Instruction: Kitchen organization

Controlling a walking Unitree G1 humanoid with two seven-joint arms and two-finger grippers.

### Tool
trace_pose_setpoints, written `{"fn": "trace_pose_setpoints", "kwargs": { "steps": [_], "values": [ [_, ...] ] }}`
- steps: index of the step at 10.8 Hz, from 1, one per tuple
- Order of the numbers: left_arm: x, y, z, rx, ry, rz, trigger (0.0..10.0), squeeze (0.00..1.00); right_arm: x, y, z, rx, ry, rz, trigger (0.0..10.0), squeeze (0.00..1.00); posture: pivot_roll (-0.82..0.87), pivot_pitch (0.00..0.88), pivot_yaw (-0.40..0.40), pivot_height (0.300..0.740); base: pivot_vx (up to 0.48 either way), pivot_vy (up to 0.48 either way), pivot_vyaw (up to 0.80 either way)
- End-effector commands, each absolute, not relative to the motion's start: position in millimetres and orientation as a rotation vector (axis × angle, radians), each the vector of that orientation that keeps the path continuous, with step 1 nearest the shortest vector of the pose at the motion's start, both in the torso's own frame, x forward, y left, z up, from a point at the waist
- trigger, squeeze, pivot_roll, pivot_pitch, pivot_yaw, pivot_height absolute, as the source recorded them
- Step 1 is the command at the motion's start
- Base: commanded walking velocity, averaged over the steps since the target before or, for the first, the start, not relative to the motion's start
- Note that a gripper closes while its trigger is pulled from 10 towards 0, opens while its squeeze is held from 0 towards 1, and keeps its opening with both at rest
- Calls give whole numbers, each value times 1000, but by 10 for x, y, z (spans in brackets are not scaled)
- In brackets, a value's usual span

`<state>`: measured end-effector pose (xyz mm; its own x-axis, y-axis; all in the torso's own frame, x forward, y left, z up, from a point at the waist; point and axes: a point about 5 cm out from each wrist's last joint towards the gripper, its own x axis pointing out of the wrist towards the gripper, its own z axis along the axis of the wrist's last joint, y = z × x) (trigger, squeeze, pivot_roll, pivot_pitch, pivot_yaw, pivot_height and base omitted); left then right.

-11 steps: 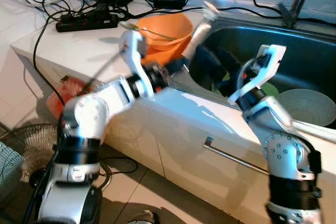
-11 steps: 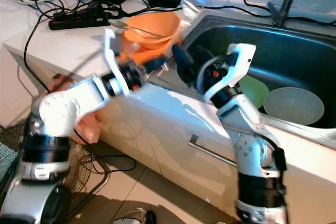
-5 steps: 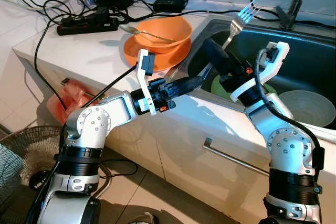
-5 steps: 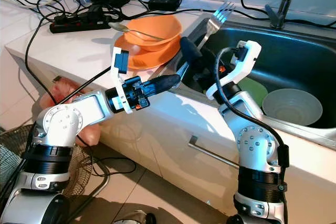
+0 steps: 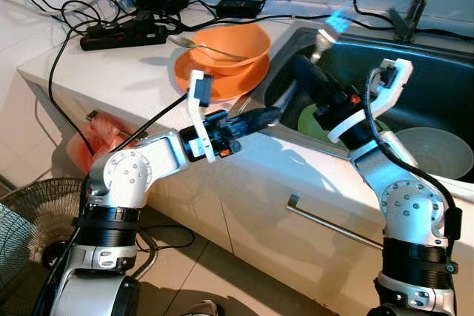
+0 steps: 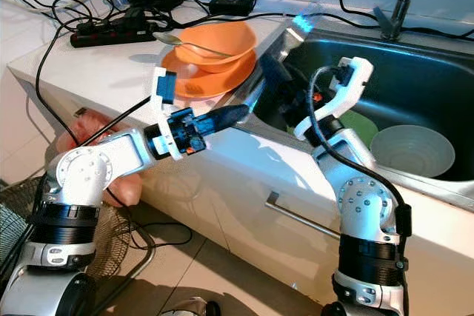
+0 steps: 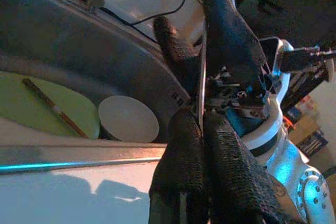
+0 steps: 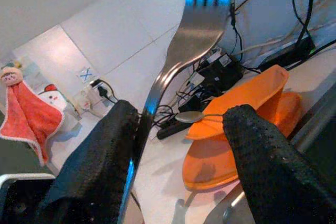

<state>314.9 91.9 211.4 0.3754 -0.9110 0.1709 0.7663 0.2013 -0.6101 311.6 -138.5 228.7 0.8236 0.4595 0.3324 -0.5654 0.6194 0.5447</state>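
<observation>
Fork (image 8: 173,66) up over the sink (image 5: 437,86) edge, left hand (image 7: 202,129) pinching its handle while the right hand (image 8: 178,145) stands wide around it, so the left should keep firm until the right closes on the fork, then let go.

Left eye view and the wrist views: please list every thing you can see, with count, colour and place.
Fork: one, silver, upright at the sink's near corner.
Orange bowl: one, on the orange plate.
Orange plate: one, on the counter beside the sink.
Spoon: one, silver, across the orange bowl.
Power strip: one, black, back of the counter, among cables.
Sink: one, steel.
Green plate: one, in the sink.
Stick: one, brown, on the green plate.
Pale bowl: one, in the sink.
Fan: one, dark, on the floor.
Left gripper: black, shut on the fork's handle.
Right gripper: black, open around the fork.
</observation>
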Motion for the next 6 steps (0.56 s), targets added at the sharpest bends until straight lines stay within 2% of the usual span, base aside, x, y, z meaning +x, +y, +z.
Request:
{"fn": "trace_pose_setpoints", "kwargs": {
  "steps": [1, 3, 4, 6],
  "values": [
    [3137, 950, 2158, -734, 238, -1221, 0, 0, 3128, -1373, 2308, 694, -174, 596, 0, 0, 55, 27, 132, 740, 0, 0, 0],
    [3121, 955, 2133, -793, 267, -1238, 2980, 0, 3127, -1377, 2292, 698, -171, 591, 0, 0, 57, 31, 134, 740, 0, 0, 0],
    [3130, 968, 2119, -822, 274, -1231, 3882, 0, 3125, -1379, 2286, 700, -169, 589, 0, 0, 57, 33, 135, 740, 0, 0, 0],
    [3120, 976, 2116, -833, 290, -1246, 4706, 0, 3123, -1389, 2270, 702, -164, 584, 0, 0, 55, 34, 136, 740, 0, 0, 0]
  ]
}}
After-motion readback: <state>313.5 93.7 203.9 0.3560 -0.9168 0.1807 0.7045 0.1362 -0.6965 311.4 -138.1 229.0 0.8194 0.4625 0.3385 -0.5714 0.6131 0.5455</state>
